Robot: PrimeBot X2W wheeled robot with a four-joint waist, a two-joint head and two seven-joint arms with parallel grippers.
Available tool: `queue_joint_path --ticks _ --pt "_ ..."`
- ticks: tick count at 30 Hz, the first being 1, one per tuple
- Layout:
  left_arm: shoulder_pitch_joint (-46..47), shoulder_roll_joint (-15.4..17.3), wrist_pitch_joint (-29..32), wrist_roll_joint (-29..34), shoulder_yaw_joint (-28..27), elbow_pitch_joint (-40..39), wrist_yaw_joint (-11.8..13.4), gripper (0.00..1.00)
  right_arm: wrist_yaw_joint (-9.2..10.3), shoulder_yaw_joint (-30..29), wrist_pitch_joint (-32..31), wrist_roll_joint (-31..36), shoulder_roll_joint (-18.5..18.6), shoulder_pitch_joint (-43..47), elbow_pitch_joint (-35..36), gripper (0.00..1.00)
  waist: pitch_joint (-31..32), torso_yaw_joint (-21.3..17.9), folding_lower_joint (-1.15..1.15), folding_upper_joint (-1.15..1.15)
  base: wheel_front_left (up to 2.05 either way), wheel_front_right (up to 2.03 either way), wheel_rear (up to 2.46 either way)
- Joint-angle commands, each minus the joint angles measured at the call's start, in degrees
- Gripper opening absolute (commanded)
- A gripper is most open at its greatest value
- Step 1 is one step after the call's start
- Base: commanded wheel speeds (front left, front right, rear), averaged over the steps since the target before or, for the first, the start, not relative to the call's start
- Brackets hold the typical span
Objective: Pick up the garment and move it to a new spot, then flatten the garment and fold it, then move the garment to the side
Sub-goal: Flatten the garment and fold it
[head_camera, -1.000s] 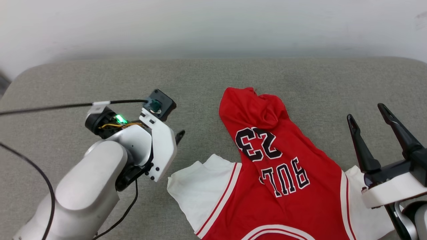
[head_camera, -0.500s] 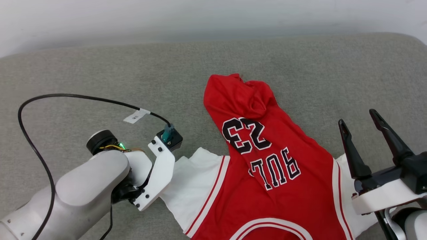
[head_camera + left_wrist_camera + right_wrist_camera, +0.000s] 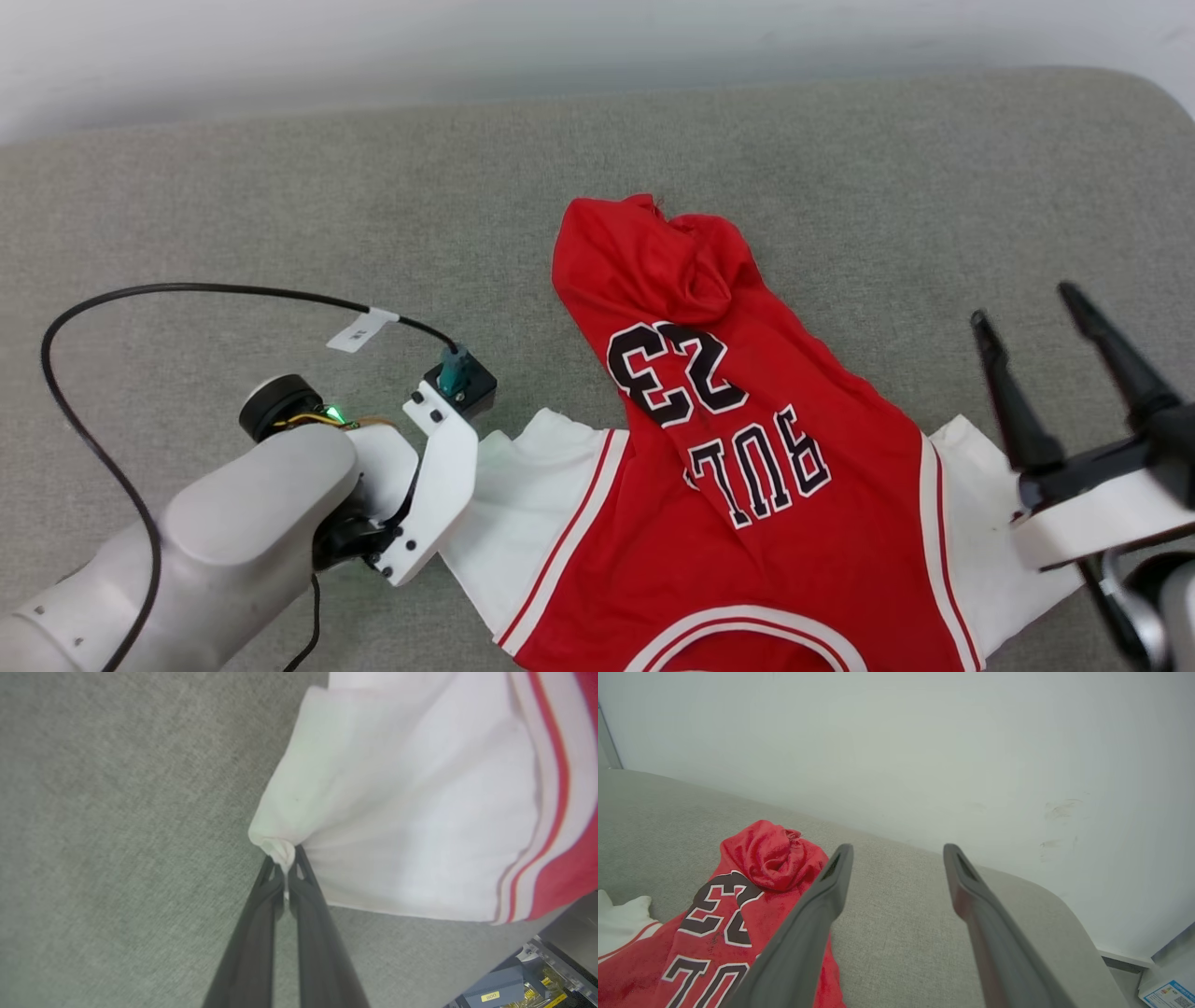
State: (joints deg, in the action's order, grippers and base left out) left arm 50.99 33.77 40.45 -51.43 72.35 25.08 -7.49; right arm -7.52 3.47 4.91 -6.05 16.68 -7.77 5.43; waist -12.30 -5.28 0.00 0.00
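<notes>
**Evidently mid-flattening: one sleeve gripped, the other free**

The garment (image 3: 747,485) lay chest-up on the grey fabric-covered worktop (image 3: 280,187). Its collar was towards the robot and its hem end was at the far side. The long axis ran from near to far and leaned towards the robot's left at the far end. There the red cloth was bunched and doubled over, not spread out.

The left gripper (image 3: 284,868) had its fingers closed on the outer corner of the left white sleeve (image 3: 532,485), with a small tuft of cloth pinched between the tips. From those fingers, the rest of the garment lay to the robot's right. The sleeve fanned out from the grip with faint tension lines.

The right gripper (image 3: 1024,308) was spread wide and held nothing. It was poised above the worktop just outboard of the right sleeve (image 3: 971,504), and its fingers pointed towards the far wall (image 3: 924,742).

Assessment: the shirt was neither flat nor folded. The right arm was clearly the nearer to the free sleeve, so a matching grip there would allow an outward pull across the long axis. The crumpled hem would need separate attention. A pinch as shallow as the left one might slip under load.
</notes>
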Motion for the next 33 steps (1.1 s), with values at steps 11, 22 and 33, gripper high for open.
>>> queue_joint_path --ticks 11,22,33 --pt "-0.92 6.86 -8.07 -2.58 -0.16 -5.12 0.23 0.0 0.06 4.82 -21.34 -8.5 20.43 -3.06 3.11 1.0 4.33 2.43 0.0 0.0 0.0 0.0 0.0" --pt "0.32 8.33 -9.24 -1.27 -1.01 -10.72 2.47 0.0 0.06 17.35 -53.85 -33.84 43.68 -3.91 1.71 1.0 1.84 4.69 0.0 0.0 0.0 0.0 0.0" --pt "3.17 7.76 -9.93 0.1 -1.46 -12.16 2.26 0.0 0.06 24.16 -53.54 -39.05 37.75 -5.35 -13.49 1.0 -2.82 6.63 0.0 0.0 0.0 0.0 0.0"
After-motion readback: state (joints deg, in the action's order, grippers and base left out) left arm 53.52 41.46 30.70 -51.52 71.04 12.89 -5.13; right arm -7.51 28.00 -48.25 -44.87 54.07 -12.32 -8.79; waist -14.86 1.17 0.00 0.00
